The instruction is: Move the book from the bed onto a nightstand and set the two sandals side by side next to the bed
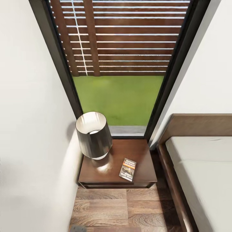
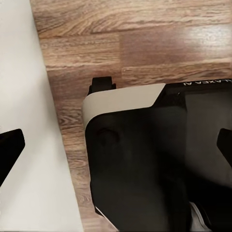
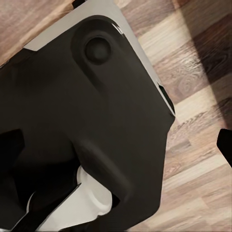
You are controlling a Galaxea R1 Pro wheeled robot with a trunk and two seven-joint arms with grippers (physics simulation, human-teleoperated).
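Where glossy nightstand [image 1: 109, 167] gleams: thin book [image 1: 128, 169].

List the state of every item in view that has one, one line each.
book: lying flat on the nightstand, cover up, near its front right.
nightstand: carrying the lamp and the book.
lamp: upright on the nightstand's left side.
bed: mattress bare where visible.
left gripper: open, empty.
right gripper: open, empty.

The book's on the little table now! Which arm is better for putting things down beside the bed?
Probably the right. The bed lies on the robot's right, with bare wood floor along its frame; the nightstand holding the book and the wall are on the left.
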